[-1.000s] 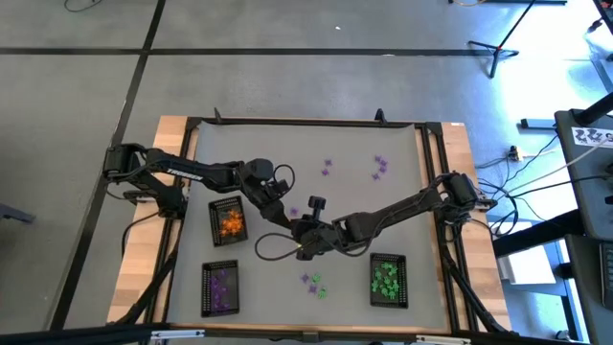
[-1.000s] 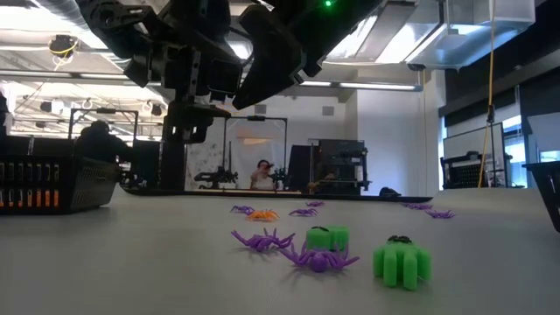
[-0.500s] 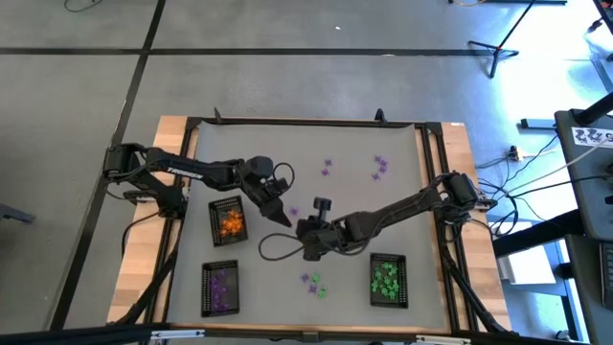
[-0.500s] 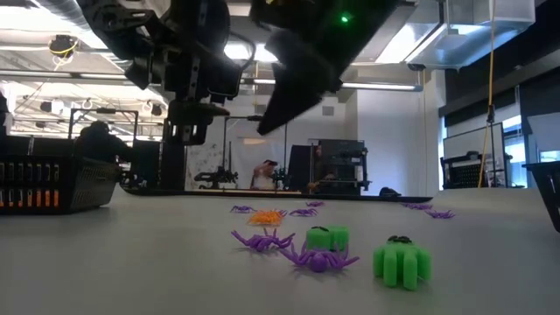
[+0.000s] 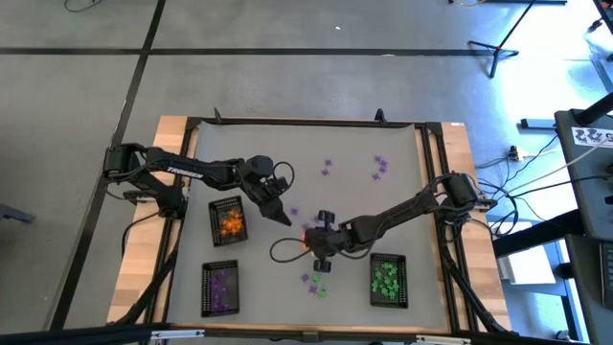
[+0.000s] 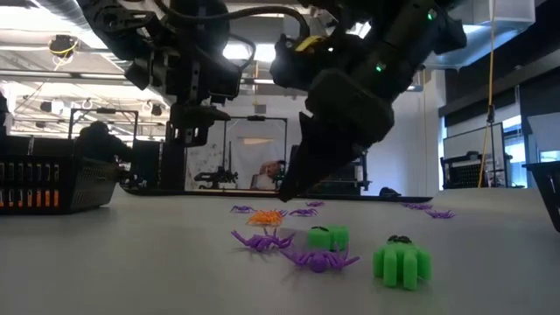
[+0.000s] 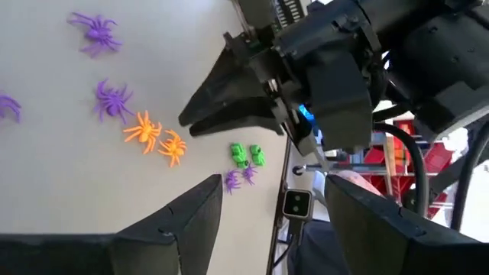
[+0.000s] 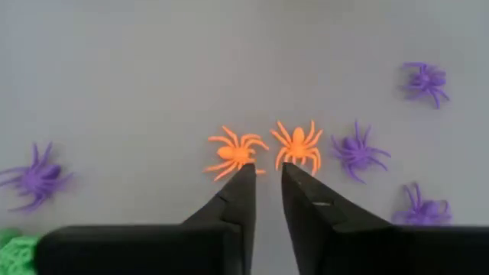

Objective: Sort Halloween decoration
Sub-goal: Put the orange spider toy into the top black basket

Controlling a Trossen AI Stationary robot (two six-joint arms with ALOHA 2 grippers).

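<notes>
- Three black mesh trays sat on the table (image 5: 402, 144): one tray (image 5: 228, 219) on the left held orange pieces, a second tray (image 5: 220, 287) on the left held purple ones, and a third tray (image 5: 388, 279) at the near right held green ones.
- Two orange spiders (image 8: 237, 155) lay side by side just ahead of my right claw (image 8: 264, 191), in the middle of the table; neither was in my grip.
- My right claw stood narrowly parted, empty, its tips low over the table and pointing at those two spiders.
- Around them my right wrist camera showed four purple spiders (image 8: 357, 150) loose on the table, with a green piece (image 8: 14, 248) at the edge.
- In the low view, two green pieces (image 6: 401, 261) and two purple spiders (image 6: 319, 259) lay nearest the camera.
- My left claw (image 5: 280, 213) hung wide and empty between the orange tray and the spiders, close beside my right claw.
</notes>
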